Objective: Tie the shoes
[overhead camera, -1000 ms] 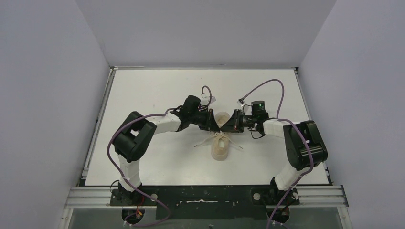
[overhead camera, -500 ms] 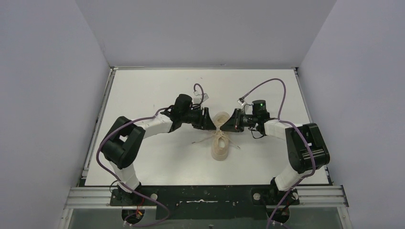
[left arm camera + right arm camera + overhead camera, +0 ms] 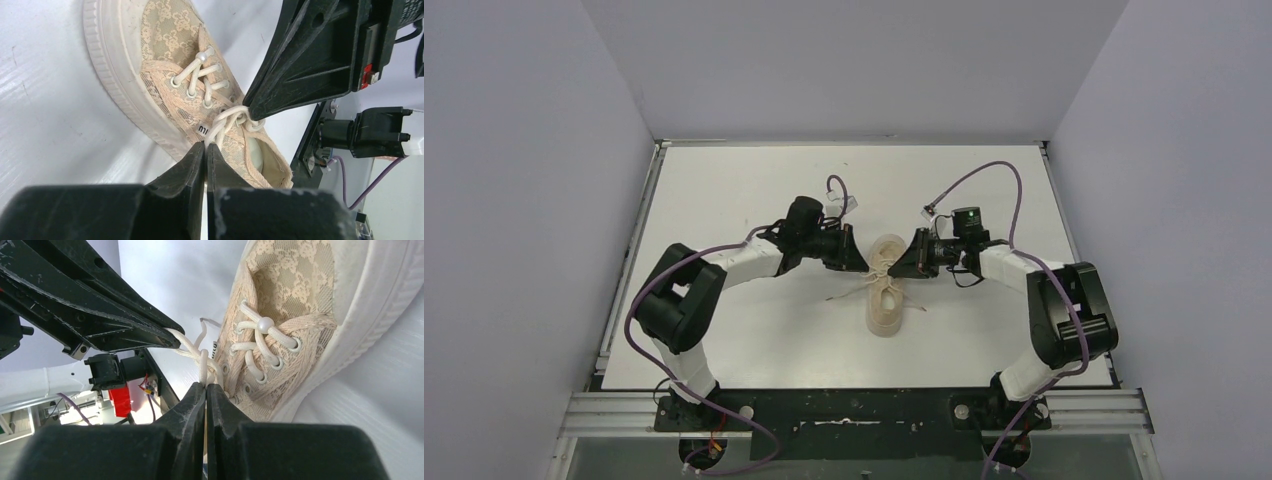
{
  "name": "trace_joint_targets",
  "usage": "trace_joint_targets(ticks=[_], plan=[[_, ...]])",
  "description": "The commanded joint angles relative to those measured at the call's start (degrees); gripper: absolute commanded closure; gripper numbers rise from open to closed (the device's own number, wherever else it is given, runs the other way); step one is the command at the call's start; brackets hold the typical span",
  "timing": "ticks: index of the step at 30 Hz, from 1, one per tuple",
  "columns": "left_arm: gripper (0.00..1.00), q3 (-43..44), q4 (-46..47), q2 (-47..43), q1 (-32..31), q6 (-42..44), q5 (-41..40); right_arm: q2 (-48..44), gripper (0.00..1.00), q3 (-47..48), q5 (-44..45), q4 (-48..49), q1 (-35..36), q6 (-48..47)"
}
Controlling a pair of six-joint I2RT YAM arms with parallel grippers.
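The small cream-beige sneaker lies mid-table, toe towards the far side. It also shows in the left wrist view and the right wrist view. Its cream laces cross above the tongue. My left gripper is shut on a lace strand at the shoe's left. My right gripper is shut on a lace strand at the shoe's right. The two grippers' tips nearly meet over the tongue, with the laces stretched between them.
Loose lace ends trail on the white table on both sides of the shoe. Purple cables loop from both wrists. Grey walls enclose the table on three sides.
Both grippers have risen slightly and drawn a little apart, pulling the laces tighter over the shoe. The left arm has stretched out further to the left.
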Motion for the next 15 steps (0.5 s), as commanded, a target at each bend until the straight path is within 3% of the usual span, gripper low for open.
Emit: trace_joint_targets(ticks=[1,9,15], plan=[[1.00,1.7,1.1,-1.9,-0.2,0.0,0.9,-4.0,1.00,6.0,3.5,-12.2,1.0,-5.8],[1.00,-1.4,1.3,-2.6,-2.1,-1.9,0.6,-4.2,1.00,18.2,25.4,-39.5,9.0,-13.1],[1.00,-3.3,1.8,-3.4,-2.6,-2.4,-0.7,-2.6,1.00,25.3,44.4,-53.1,14.9,-12.7]])
